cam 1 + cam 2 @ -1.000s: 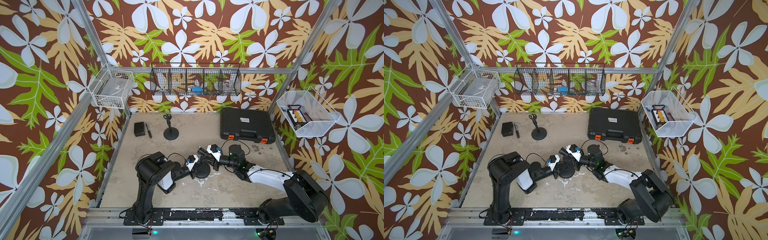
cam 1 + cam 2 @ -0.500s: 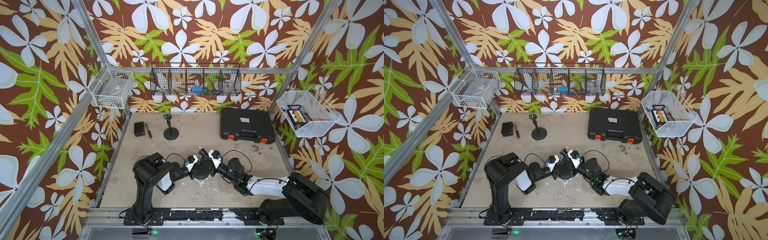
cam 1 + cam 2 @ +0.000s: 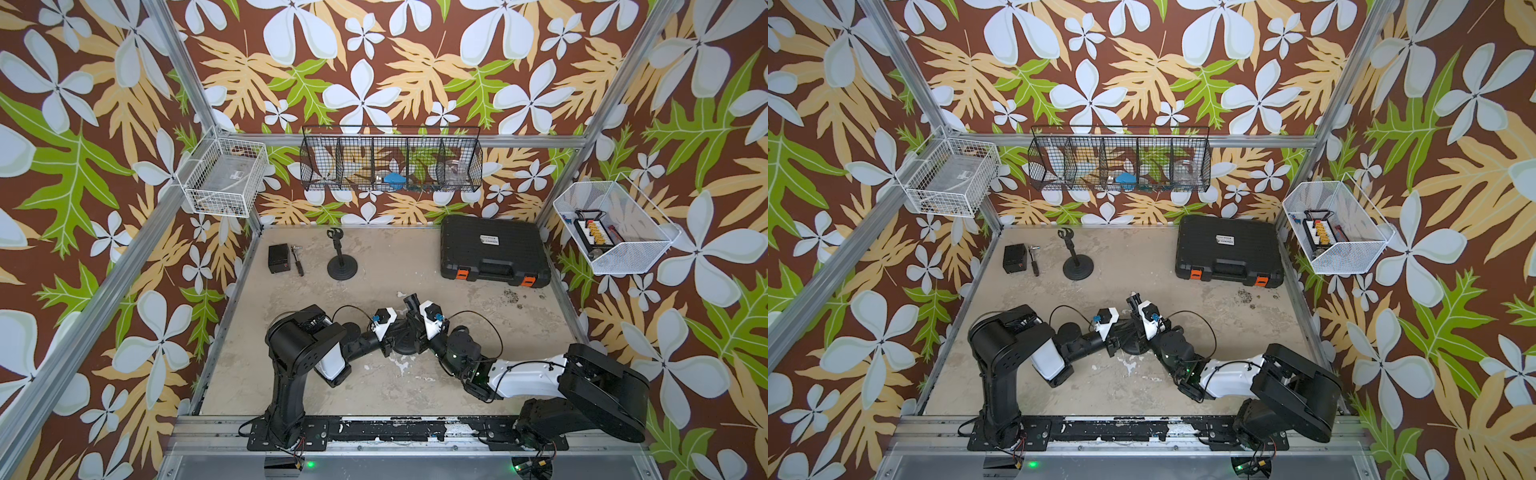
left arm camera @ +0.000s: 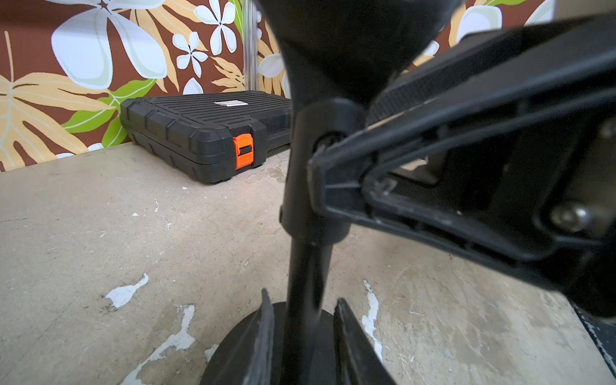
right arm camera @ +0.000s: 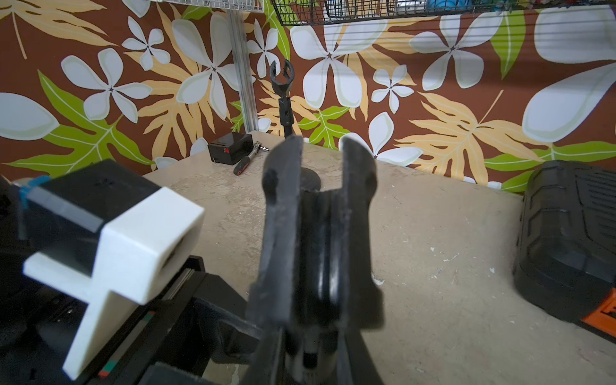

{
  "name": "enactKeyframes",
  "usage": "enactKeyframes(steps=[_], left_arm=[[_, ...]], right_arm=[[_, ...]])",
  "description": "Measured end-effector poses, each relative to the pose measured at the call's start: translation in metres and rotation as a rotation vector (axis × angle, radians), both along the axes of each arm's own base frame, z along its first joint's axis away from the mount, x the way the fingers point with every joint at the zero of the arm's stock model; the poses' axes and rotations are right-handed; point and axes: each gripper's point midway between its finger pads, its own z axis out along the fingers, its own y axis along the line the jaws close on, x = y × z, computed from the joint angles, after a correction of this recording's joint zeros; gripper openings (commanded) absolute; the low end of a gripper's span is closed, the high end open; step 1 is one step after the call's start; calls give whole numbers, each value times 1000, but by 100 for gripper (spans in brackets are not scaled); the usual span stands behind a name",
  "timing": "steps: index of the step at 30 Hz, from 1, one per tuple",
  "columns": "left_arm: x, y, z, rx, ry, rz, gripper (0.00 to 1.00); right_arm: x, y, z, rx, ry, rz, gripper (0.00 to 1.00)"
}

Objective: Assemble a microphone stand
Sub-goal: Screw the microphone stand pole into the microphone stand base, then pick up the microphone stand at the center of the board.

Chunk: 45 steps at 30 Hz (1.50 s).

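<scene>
Your microphone stand (image 3: 405,345) looks nearly assembled at the middle of the surface (image 3: 478,316). The right hand (image 5: 320,160) pinches the mic clip (image 5: 316,240) atop the pole (image 4: 310,260), and the left hand (image 4: 303,300) is spread loosely around it. I judge only seating and letting go are left.

Even, diffuse brightness is filling both top views, casting faint shadows. Wrist views: black right end effector (image 5: 321,146) is blurring close-up; edges are bowing.

The worktop (image 4: 100,233) is showing rough, matt beige with chipped white patches. Beyond the left pincer (image 4: 302,298), the case (image 4: 200,133) is looking like ribbed matt black plastic with a glossy orange latch (image 4: 243,151). In the right pincer (image 5: 320,146), the clip (image 5: 316,250) is glinting faintly, smooth and black.
</scene>
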Motion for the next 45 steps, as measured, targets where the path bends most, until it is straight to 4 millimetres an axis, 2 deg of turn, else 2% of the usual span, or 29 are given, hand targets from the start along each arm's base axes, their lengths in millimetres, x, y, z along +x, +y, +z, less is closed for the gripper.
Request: enactKeyframes(steps=[8, 11, 12, 15, 16, 19, 21, 24, 30, 39, 41, 45], left_arm=[[5, -6, -2, -8, 7, -7, 31], [6, -7, -4, -11, 19, -9, 22], [6, -7, -4, -11, 21, -11, 18], [3, -7, -5, 2, -3, -25, 10], [2, -7, -5, 2, -5, -27, 10], [0, -5, -7, 8, -2, -27, 8], [-1, -4, -8, 15, -2, -27, 8], [-3, -3, -11, 23, -3, -27, 7], [-4, -1, -13, 31, 0, -24, 7], [-6, 1, -14, 34, 1, -21, 6], [-6, 1, -14, 34, 1, -22, 7], [-6, 1, -13, 33, 0, -24, 7]], right_arm=[[-2, 6, 3, 0, 9, 32, 0], [-4, 9, 3, -5, 11, 50, 5], [-4, 9, 3, -5, 12, 58, 10], [-5, 10, 3, -6, 18, 64, 44], [-7, 10, 2, -12, 24, 74, 51], [-17, 13, -10, -80, 60, 148, 59], [-17, 7, -6, -78, 61, 169, 60], [-17, -4, 1, -69, 48, 230, 60], [-16, -14, 5, -68, 45, 376, 50], [-10, 6, 11, -93, 40, 513, 51], [-7, 11, 8, -102, 43, 530, 44], [-6, 18, 3, -103, 63, 560, 18]])
